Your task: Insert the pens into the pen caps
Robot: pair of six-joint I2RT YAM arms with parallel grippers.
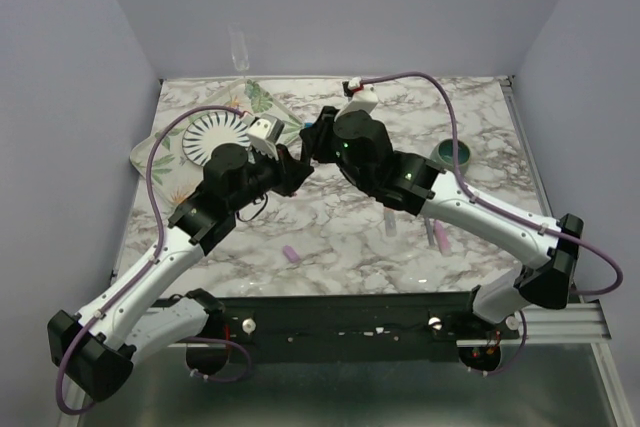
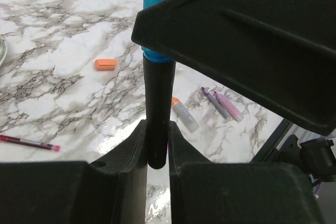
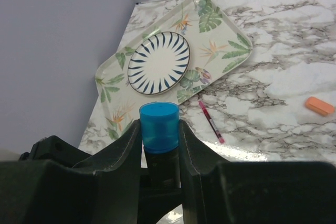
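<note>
Above the tabletop, between your arms, the left gripper has its jaws clamped low on the black marker, while the right gripper pinches the blue cap, sitting over the marker's tip, in closed jaws. Both pieces look light, rigid, slick plastic, likely to twist: grip mid-barrel, squarely
</note>
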